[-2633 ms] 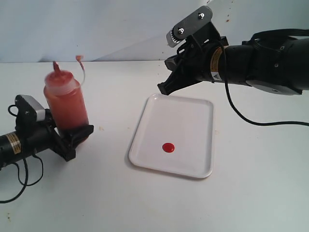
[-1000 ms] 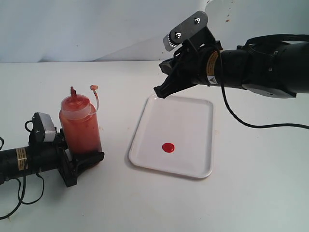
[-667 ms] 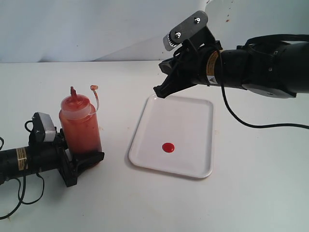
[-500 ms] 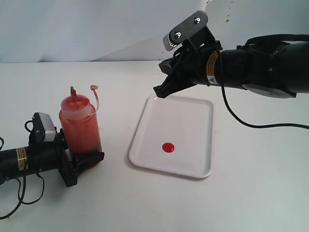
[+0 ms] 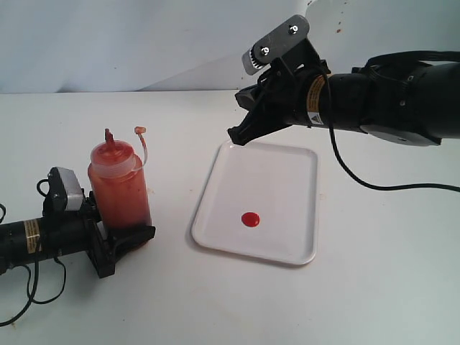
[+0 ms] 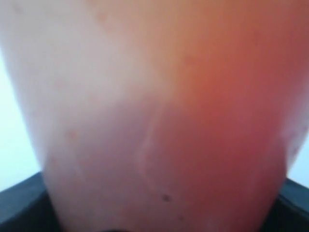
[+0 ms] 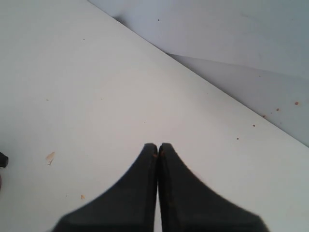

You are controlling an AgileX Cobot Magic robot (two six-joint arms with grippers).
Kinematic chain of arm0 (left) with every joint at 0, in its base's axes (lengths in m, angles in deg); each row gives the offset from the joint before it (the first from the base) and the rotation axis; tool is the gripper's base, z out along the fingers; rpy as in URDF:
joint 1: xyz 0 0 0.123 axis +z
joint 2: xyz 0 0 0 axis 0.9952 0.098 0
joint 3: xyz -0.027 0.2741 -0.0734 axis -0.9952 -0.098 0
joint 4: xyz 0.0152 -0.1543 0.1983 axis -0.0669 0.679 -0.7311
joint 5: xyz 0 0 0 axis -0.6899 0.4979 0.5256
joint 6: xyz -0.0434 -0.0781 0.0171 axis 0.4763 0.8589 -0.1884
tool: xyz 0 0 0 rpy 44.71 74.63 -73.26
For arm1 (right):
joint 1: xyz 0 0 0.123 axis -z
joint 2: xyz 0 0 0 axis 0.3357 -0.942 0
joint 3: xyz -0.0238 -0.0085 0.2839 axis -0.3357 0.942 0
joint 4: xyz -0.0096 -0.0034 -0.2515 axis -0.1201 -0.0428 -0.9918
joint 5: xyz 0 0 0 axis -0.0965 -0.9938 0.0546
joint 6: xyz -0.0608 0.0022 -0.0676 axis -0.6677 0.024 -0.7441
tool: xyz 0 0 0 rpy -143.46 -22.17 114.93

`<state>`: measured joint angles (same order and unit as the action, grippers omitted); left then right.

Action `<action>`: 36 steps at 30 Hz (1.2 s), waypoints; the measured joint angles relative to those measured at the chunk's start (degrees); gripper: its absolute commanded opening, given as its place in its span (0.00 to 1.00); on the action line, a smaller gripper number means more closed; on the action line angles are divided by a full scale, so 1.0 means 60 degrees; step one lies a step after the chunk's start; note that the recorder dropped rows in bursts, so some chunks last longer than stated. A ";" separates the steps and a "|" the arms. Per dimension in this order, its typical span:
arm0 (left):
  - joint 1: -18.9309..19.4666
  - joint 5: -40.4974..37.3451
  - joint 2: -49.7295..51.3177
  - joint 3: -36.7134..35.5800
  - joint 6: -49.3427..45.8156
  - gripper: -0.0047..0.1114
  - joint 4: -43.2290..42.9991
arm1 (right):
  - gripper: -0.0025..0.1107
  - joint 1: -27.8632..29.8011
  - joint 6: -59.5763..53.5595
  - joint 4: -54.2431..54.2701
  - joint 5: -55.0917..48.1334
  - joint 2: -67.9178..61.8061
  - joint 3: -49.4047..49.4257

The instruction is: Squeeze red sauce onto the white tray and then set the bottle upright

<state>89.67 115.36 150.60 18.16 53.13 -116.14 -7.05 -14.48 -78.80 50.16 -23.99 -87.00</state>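
The bottle point(image 5: 118, 190) stands upright on the table at the left, its red nozzle point(image 5: 109, 135) pointing up and its tethered cap point(image 5: 139, 130) hanging open beside it. My left gripper point(image 5: 126, 237) is shut on the bottle's base, low at the table. In the left wrist view the bottle's orange-red wall point(image 6: 159, 121) fills the frame. The white tray point(image 5: 287, 172) lies to the right of the bottle, with a round blob of red sauce point(image 5: 250, 219) on it. My right gripper point(image 5: 235, 135) hovers shut above the tray's far left corner with nothing between its fingers point(image 7: 158, 145).
Black cables trail from the left arm point(image 5: 29, 237) across the table's front left. The right arm point(image 5: 388, 100) reaches in from the right above the tray's far edge, with a cable point(image 5: 374, 180) hanging in front of it. A pale wall rises at the back.
The bottle came down and rightward from a raised, slightly tilted hold to standing on the table. The right gripper shifted slightly left. Nothing has moved over the last second.
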 measured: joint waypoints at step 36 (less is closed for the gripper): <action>0.0000 0.0016 0.0000 0.0000 0.0006 0.84 0.0036 | 0.02 0.0000 0.0018 0.0000 0.0075 0.0000 0.0000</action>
<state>89.67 115.46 150.60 18.16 53.17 -115.93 -7.05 -14.38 -78.80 50.61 -23.99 -87.00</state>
